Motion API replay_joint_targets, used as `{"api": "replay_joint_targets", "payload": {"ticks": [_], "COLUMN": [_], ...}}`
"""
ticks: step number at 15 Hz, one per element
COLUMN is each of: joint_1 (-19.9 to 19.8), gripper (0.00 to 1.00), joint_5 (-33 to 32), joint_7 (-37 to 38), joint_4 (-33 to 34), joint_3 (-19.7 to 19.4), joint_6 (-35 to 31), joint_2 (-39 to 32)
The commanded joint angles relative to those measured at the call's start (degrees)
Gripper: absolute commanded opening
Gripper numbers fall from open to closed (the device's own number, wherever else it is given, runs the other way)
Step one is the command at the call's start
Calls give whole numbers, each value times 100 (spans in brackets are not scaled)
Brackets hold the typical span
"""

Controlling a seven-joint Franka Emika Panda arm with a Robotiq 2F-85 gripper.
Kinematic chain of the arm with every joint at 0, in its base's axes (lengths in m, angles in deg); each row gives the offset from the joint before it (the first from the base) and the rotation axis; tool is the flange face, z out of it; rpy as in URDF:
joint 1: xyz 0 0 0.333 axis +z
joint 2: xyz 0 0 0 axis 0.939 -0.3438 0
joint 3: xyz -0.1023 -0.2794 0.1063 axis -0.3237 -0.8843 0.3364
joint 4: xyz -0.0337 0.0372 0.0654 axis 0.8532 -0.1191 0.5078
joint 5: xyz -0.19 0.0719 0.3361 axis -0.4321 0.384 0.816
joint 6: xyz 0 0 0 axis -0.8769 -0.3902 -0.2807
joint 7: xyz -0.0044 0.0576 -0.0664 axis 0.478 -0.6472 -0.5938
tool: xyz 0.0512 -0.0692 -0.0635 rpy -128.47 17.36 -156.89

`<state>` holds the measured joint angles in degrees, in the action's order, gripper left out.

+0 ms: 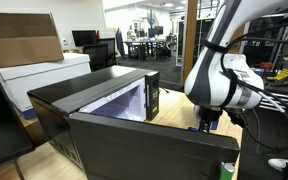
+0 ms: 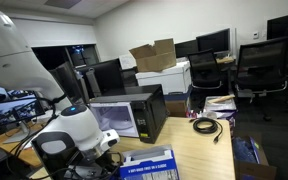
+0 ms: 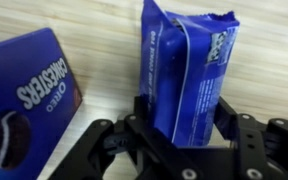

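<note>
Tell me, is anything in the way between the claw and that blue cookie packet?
Nothing visible does. In the wrist view the blue Oreo packet stands right between the fingers of the claw. The Oreo box lies off to one side on the wooden tabletop, clear of both.

White rounded arm (image 1: 219, 75), black-banded — dark angular hand (image 3: 184, 115)
</note>
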<state>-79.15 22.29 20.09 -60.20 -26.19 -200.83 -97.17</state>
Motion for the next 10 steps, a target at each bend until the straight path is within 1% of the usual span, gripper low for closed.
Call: {"api": "replay_joint_targets", "payload": {"ticks": [1, 4, 5, 6, 9, 10], "joint_1": [-334, -373, -284, -187, 109, 207], "gripper": [38, 21, 17, 17, 3, 2], "joint_5": [72, 37, -23, -103, -466, -655], "joint_7": [-349, -359, -286, -238, -94, -73], "joint_4": [-142, -211, -283, -363, -600, -653], "joint_3": [337, 396, 308, 216, -89, -211], "joint_6": [-69, -76, 27, 142, 534, 691], "joint_2": [315, 436, 547, 686, 1184, 1336]}}
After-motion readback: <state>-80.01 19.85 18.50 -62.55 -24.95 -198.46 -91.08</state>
